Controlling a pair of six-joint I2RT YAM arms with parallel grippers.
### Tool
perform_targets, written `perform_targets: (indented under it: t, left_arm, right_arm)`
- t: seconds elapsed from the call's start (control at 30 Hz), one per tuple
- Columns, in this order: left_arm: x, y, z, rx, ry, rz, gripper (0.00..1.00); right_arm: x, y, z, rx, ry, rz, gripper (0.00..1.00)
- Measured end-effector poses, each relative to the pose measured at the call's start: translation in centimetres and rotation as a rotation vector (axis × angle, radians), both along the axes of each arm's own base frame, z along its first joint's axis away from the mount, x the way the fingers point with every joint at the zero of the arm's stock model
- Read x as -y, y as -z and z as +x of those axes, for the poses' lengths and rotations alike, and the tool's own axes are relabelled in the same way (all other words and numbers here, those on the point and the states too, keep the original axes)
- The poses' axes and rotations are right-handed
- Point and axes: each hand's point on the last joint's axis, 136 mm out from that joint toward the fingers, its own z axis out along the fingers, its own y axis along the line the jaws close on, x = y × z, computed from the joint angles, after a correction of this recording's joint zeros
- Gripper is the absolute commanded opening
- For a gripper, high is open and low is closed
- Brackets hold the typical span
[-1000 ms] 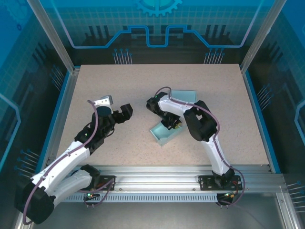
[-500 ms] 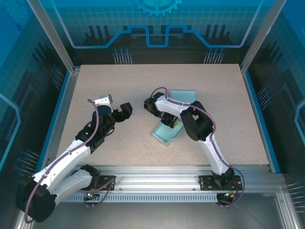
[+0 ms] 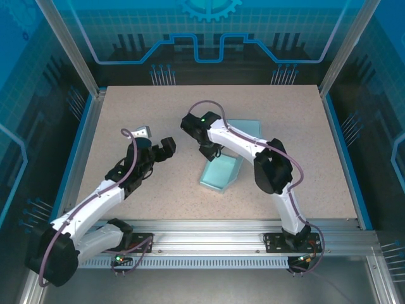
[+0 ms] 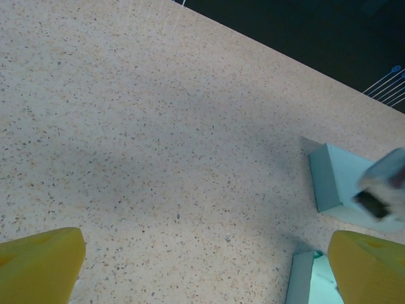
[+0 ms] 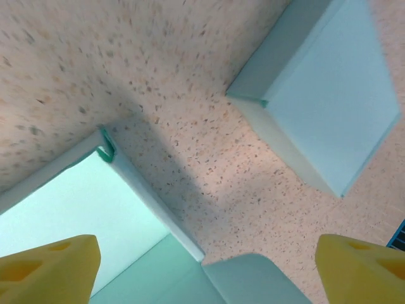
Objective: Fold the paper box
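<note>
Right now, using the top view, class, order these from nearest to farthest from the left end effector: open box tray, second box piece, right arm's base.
From the left end effector:
1. open box tray, just to its right.
2. second box piece, farther right, toward the back.
3. right arm's base, near edge, far right.

We see a matt, speckled, stone-look table (image 3: 139, 107), a smooth, matt, pale teal paper box (image 3: 221, 172), glossy white plastic arm shells (image 3: 95, 206), dull yellow plastic-looking fingertips (image 5: 44, 266), a brushed metal rail (image 3: 215, 231)
</note>
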Motion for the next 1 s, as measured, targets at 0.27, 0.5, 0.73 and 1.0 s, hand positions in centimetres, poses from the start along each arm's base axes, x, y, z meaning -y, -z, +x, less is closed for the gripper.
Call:
perform_targets:
  t: [0.27, 0.5, 0.73, 1.0]
  left_arm:
    - [0.1, 2.3, 0.3, -0.067, 0.006, 0.036, 0.88]
    - [1.5, 6.6, 0.3, -0.196, 0.076, 0.055, 0.71]
    - [4.8, 10.8, -1.1, -0.315, 0.182, 0.082, 0.65]
    - [9.2, 15.1, -4.1, -0.426, 0.299, 0.126, 0.59]
  right_arm:
    - [-0.4, -8.8, -2.9, 0.183, -0.001, 0.147, 1.00]
    - [6.4, -15.0, -9.4, 0.349, 0.139, 0.372, 1.00]
    - [13.7, -11.5, -14.7, 0.377, 0.356, 0.491, 1.00]
    - [17.6, -3.9, -16.1, 0.290, 0.578, 0.511, 1.00]
